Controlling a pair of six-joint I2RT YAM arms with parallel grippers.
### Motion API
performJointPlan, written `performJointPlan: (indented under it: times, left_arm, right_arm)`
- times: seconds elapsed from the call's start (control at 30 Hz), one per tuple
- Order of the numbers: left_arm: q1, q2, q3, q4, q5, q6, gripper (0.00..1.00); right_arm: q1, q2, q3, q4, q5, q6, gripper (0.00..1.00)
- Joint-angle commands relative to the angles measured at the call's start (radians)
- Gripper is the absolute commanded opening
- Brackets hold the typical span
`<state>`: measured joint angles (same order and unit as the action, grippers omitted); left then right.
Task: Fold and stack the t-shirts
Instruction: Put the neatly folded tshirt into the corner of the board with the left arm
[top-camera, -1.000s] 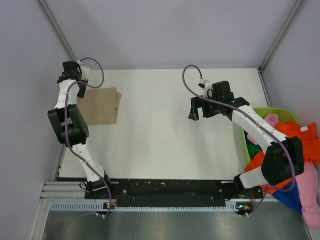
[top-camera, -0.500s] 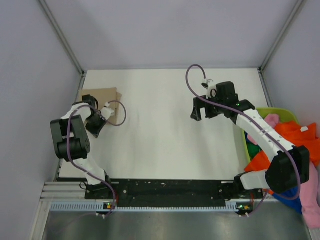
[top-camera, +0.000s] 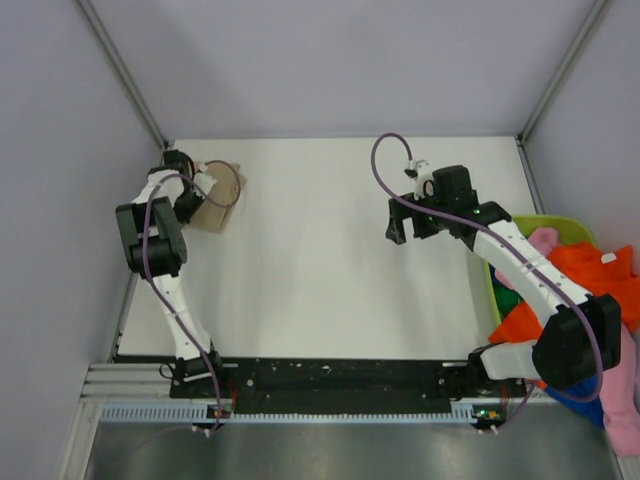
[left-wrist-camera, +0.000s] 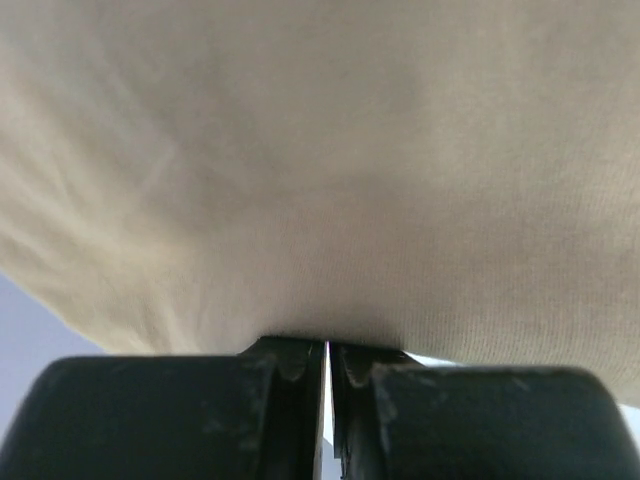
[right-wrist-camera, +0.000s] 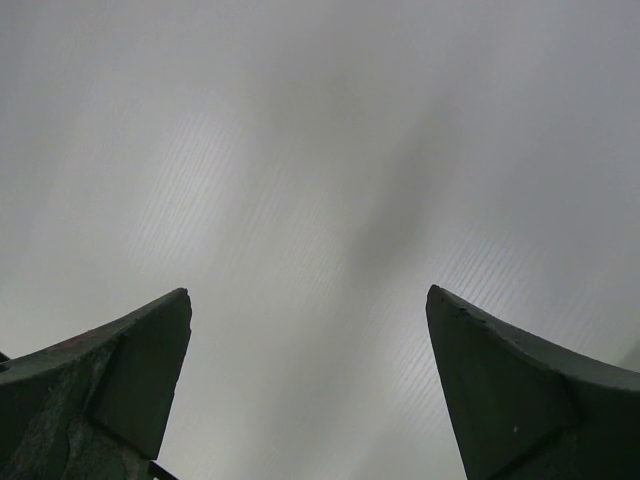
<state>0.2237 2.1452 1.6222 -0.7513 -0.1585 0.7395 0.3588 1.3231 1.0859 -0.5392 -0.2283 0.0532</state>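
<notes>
Left pincer (left-wrist-camera: 327, 345), clenched on tan t-shirt (left-wrist-camera: 320, 170), holds it folded; right pincer (right-wrist-camera: 308, 292) gapes.

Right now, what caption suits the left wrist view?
Left jaws shut on the tan t-shirt, whose cloth fills the frame.

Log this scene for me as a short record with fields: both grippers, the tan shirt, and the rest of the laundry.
left gripper: shut, pinching the tan cloth t-shirt
tan cloth t-shirt place: far left corner of the white table
right gripper: open, empty, over bare table
lime-green plastic basket: at the table's right edge
not yet folded: bright orange t-shirt, pink t-shirt, blue t-shirt, heaped in and over the basket
</notes>
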Motion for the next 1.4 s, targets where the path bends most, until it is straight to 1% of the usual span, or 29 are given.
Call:
performJointPlan:
  times: [0.0,0.1,0.17,0.23,0.37,0.43,0.53,0.67,0.8,0.87,1.0,1.17,1.27,1.37]
  left_arm:
    - [-0.006,0.11,0.146,0.03,0.022,-0.038,0.05]
    - [-0.017,0.119,0.191,0.006,0.04,-0.051,0.08]
    - [-0.027,0.102,0.193,-0.038,0.086,-0.063,0.09]
    - [-0.038,0.059,0.154,-0.054,0.149,-0.072,0.11]
    - [-0.049,-0.017,0.059,-0.048,0.154,-0.08,0.12]
    - [-0.055,-0.04,0.028,-0.052,0.195,-0.081,0.13]
    - [-0.082,-0.061,-0.013,-0.062,0.215,-0.081,0.13]
    - [-0.141,-0.051,-0.045,-0.056,0.203,-0.066,0.13]
    - [-0.165,0.007,0.002,-0.059,0.192,-0.077,0.13]
    - [-0.17,0.048,0.059,-0.071,0.2,-0.091,0.13]
    - [-0.173,0.12,0.194,-0.112,0.275,-0.123,0.13]
    - [-0.178,0.179,0.306,-0.085,0.263,-0.164,0.14]
    - [-0.182,0.183,0.321,-0.092,0.269,-0.166,0.13]
    - [-0.184,0.135,0.256,-0.097,0.272,-0.147,0.14]
  right_arm:
    - [0.0,-0.039,0.002,0.018,0.02,-0.019,0.99]
    - [-0.001,-0.039,0.002,0.019,0.021,-0.021,0.99]
    - [0.0,-0.041,0.0,0.016,0.021,-0.021,0.99]
    - [0.0,-0.045,0.002,0.015,0.023,-0.021,0.99]
    - [-0.001,-0.054,0.002,0.012,0.021,-0.023,0.99]
    - [-0.001,-0.056,0.002,0.013,0.02,-0.023,0.99]
    - [0.0,-0.058,0.003,0.01,0.018,-0.023,0.99]
    - [-0.001,-0.059,0.005,0.008,0.018,-0.023,0.99]
    - [-0.001,-0.064,0.003,0.005,0.02,-0.024,0.99]
    - [-0.001,-0.068,0.005,0.005,0.024,-0.027,0.99]
    - [-0.001,-0.064,0.005,0.005,0.029,-0.032,0.99]
    - [-0.001,-0.065,0.006,0.005,0.033,-0.036,0.99]
    - [-0.001,-0.065,0.002,0.005,0.038,-0.038,0.99]
    - [0.0,-0.067,-0.003,0.002,0.043,-0.038,0.99]
